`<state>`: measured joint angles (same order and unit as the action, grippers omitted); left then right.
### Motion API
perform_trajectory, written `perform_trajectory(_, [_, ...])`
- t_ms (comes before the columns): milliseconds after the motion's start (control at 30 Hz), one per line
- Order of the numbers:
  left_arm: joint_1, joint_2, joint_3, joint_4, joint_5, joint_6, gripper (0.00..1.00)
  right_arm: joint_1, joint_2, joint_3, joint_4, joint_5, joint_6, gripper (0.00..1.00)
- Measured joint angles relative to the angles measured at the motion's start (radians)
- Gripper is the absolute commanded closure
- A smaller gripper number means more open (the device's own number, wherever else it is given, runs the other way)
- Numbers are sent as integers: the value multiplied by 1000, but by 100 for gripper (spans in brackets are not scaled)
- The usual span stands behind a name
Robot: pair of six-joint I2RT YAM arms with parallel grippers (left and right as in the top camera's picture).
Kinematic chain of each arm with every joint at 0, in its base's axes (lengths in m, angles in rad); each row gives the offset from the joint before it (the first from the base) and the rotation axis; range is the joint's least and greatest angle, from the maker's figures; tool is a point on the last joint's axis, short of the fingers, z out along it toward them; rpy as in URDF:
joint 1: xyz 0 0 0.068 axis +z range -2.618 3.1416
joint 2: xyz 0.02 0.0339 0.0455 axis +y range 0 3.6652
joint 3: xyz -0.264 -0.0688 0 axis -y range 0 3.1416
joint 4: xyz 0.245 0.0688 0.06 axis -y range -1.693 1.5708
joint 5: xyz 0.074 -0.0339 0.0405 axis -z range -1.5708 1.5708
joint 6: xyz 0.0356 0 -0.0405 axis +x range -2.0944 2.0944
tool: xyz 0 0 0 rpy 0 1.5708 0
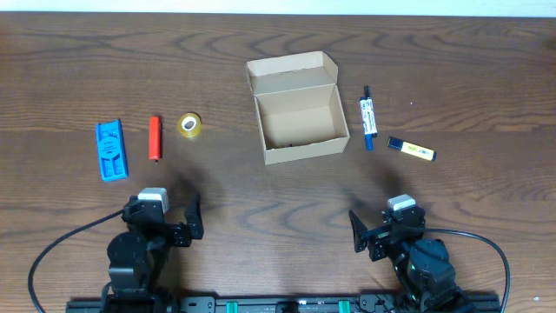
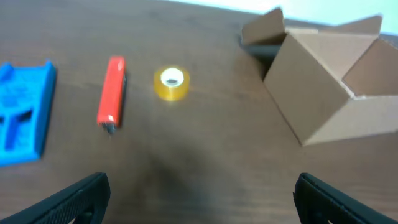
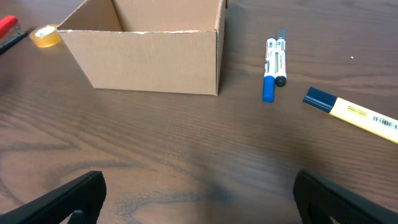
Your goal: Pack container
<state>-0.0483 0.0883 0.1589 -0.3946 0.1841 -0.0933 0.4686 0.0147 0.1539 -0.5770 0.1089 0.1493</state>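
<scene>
Container [image 1: 300, 122]: tan cardboard box, flap lid up; left hand [image 2: 202, 185] and right hand [image 3: 199, 182] both released, empty.

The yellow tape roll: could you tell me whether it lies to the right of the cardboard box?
No, the tape roll lies left of the box, between it and the red pen.

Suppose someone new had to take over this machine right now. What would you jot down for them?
Grippers: left gripper open and empty; right gripper the same, both back from the things.
The box sits mid-table, lid open, and looks empty.
Left of it: blue block, red pen, tape roll.
Right of it: blue marker, yellow highlighter.
Done: nothing packed.
Left: put the items in, then probably close the lid.
</scene>
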Motion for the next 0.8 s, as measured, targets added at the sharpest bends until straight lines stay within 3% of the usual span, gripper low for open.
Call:
perform_trajectory(267, [0,278,190,-47,-6,-30,5,0,0,0,1,0,0,1])
perform_trajectory(500, [0,608,373,-60,-117,-108,5,0,0,0,1,0,0,1])
perform_trajectory(800, [0,999,747,-310,-191,-237,5,0,-2,0,1,0,0,1])
